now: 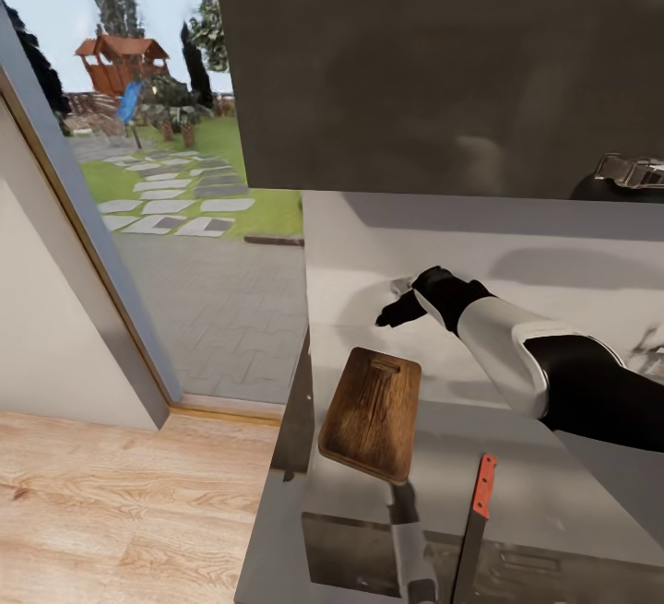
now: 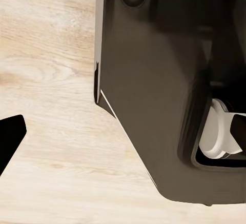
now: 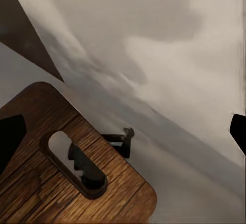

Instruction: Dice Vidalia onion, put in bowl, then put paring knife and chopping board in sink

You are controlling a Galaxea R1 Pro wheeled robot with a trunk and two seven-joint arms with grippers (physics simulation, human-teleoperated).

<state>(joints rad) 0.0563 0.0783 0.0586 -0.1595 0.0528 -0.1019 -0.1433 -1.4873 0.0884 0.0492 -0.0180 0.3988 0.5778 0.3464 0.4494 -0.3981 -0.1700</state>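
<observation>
One arm reaches across the countertop (image 1: pixel 553 254) in head view: right gripper (image 1: pixel 398 307) above the far end of the chopping board (image 1: pixel 372 412), fingers spread wide, empty. Paring knife (image 1: pixel 477 516) lies just beside the board, on the countertop. Right wrist view adds the board's slot (image 3: pixel 77 165). Left wrist view: wood floor (image 2: pixel 46 80), dark robot housing (image 2: pixel 154 96); left gripper's state cannot be told. No legible writing.

dark robot body (image 2: pixel 154 96) over light wood floor (image 2: pixel 46 80)

Head camera looks down at the chopping board (image 1: pixel 371 413); right wrist close above it (image 3: pixel 77 167)
</observation>
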